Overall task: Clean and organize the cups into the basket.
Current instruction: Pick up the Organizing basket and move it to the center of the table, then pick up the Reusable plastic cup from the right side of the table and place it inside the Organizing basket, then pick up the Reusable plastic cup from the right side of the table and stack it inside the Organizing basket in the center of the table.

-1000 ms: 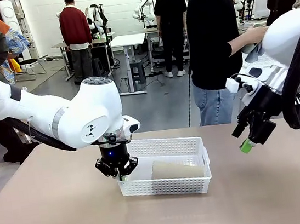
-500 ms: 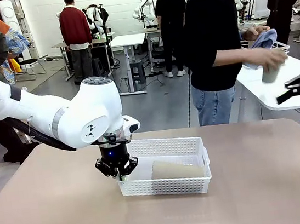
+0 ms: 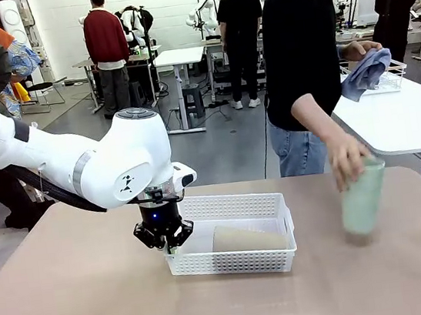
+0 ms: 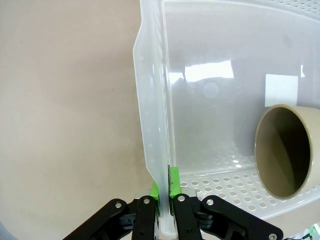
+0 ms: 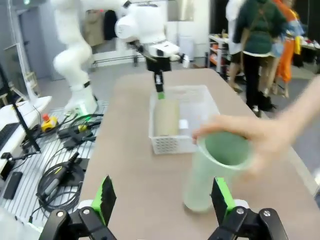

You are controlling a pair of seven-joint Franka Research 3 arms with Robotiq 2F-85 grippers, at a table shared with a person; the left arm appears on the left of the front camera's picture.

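Tan cup (image 3: 248, 239): you see it lying on its side inside the basket (image 3: 231, 197).
Green cup (image 3: 362, 198): upright and blurred, well right of the basket on the desk (image 3: 82, 299). A person's hand (image 3: 348, 159) grips its rim.
Left pincer (image 3: 168, 245): yours is pinched tight on the basket's left end wall.
Right pincer (image 5: 164, 199): fingers wide apart, holding nothing, with the basket beyond.

I log the basket (image 3: 240, 262) at the middle of the tabletop (image 3: 99, 312), with 1 tipped cup (image 3: 248, 238) lying in its right half. Left claw (image 3: 167, 243) straddles its left wall. Right of the basket, well apart, 1 upright cup (image 3: 362, 200) stands, person's hand (image 3: 348, 161) on its rim.
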